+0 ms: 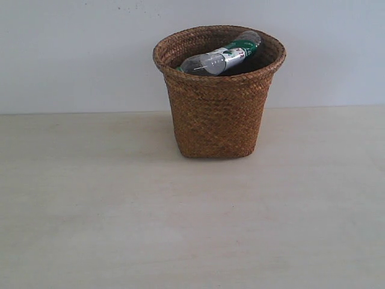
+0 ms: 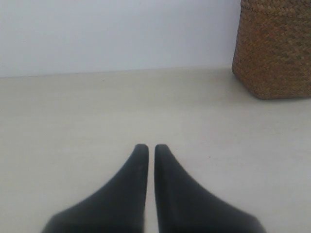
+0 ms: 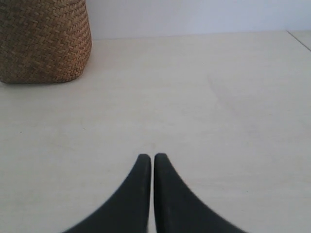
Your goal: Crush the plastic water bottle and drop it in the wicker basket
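- We are noting the wicker basket (image 1: 218,114) standing upright on the worktop (image 1: 120,211), close to its far edge and about midway along it, just in front of the pale wall (image 1: 72,54).
- The plastic water bottle (image 1: 224,56) is lying inside the basket, high up near the rolled rim, with nothing gripping it.
- Its long axis is running slantwise across the basket's mouth. In the exterior view one end is sitting lower toward the left side of the rim, and the other is rising toward the right rear of the rim.
- The lower left end is showing clear and rounded, and the white-and-green label (image 1: 234,53) is wrapping the middle stretch. We cannot tell which end is carrying the cap.
- We are also unable to judge from here how flattened the body is.
- The left gripper (image 2: 147,147) is hovering low over bare worktop with its dark fingers drawn together to a thin slit. It is holding nothing and sitting well apart from the basket.
- The right gripper (image 3: 146,156) is doing the same on the other side, with its fingers nearly meeting and nothing between them, also well apart from the basket.
- Neither arm is showing in the exterior view.
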